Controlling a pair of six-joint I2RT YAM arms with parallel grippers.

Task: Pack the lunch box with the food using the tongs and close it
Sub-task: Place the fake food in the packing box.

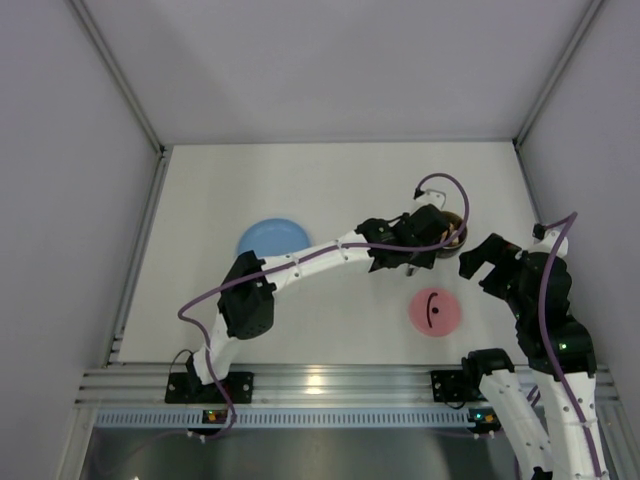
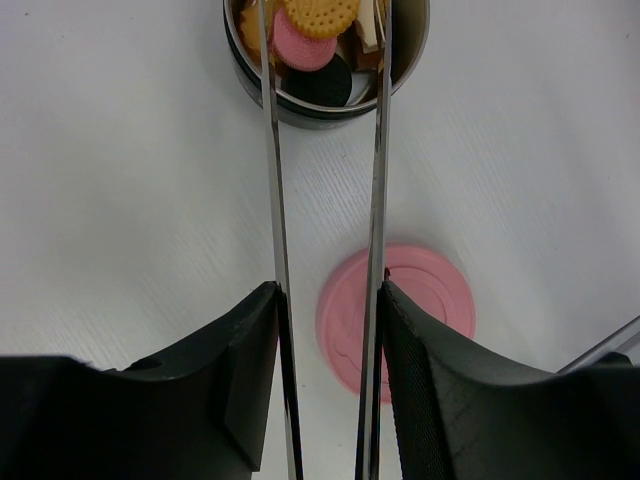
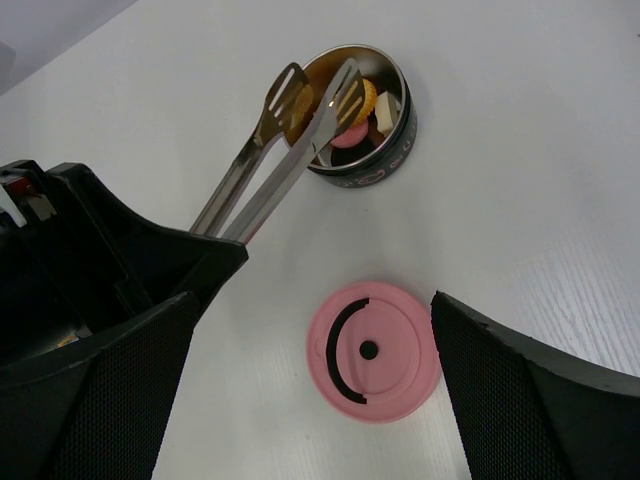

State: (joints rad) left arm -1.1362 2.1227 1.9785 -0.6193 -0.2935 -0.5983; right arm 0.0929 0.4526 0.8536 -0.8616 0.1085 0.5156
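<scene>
The steel lunch box (image 1: 452, 238) stands at the back right and holds the food (image 2: 312, 35): yellow crackers, a pink piece and a dark piece. My left gripper (image 1: 408, 245) is shut on the tongs (image 2: 275, 200), one silver arm pressed against each finger. The tongs' tips (image 3: 320, 95) stand slightly apart above the lunch box (image 3: 375, 170), over the food. The pink lid (image 1: 434, 312) lies flat on the table in front of the box. My right gripper (image 3: 318, 298) hangs open above the lid (image 3: 372, 350), touching nothing.
A light-blue plate (image 1: 272, 238) lies at the middle left, with the left arm reaching across beside it. White walls close in the table on three sides. An aluminium rail (image 1: 320, 385) runs along the near edge.
</scene>
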